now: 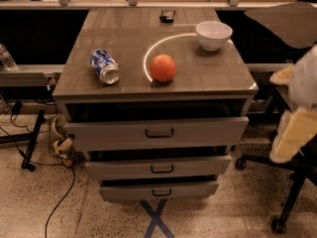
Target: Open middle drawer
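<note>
The middle drawer [198, 166] sits between two other grey fronts below the front edge of the tabletop [124, 38]. Its flat panel carries a small dark bar handle [162, 169] at its centre. It is slightly ajar, with a dark gap showing above its panel. The wider top drawer [99, 133] above it juts out as well, and the narrow bottom drawer [124, 192] lies under it, also a little forward. On the tabletop, an orange [163, 68] rests near the middle of the front edge, touching a white curved line [148, 56] marked on the surface. A blue-and-white can [105, 67] lies on its side toward the front left corner, its open end facing the front edge. A white bowl [213, 34] stands upright near the right edge, toward the back right corner, and a small dark object [167, 16] lies at the back edge. My gripper [294, 133] hangs well off to the right of the front right corner, apart from all three drawers, a pale blurred shape, and it is open. It holds nothing that I can make out. A blue tape cross [157, 221] marks the floor below the drawers.
</note>
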You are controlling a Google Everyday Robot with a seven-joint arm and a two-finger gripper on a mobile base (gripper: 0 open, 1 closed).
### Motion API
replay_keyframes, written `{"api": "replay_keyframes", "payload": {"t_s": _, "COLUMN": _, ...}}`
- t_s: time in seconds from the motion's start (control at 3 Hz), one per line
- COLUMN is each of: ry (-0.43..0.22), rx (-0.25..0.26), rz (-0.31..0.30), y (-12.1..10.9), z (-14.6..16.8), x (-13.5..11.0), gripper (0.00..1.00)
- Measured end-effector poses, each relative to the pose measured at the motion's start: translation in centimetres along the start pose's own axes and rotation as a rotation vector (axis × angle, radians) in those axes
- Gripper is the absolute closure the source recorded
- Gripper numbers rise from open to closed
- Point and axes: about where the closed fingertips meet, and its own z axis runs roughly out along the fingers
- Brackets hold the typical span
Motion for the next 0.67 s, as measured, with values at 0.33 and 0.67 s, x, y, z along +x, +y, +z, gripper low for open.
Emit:
{"api": "replay_keyframes", "payload": {"t_s": 0.33, "ry": -0.006, "rx": -0.052, "rz": 0.013, "y": 2.8, "z": 6.4, "x": 3.6, "gripper": 0.0}}
{"api": "replay_keyframes", "payload": {"t_s": 0.67, "ry": -0.027, "rx": -0.112, "rz": 0.026, "y": 6.1, "z": 14.0, "x": 5.8, "gripper": 0.0}}
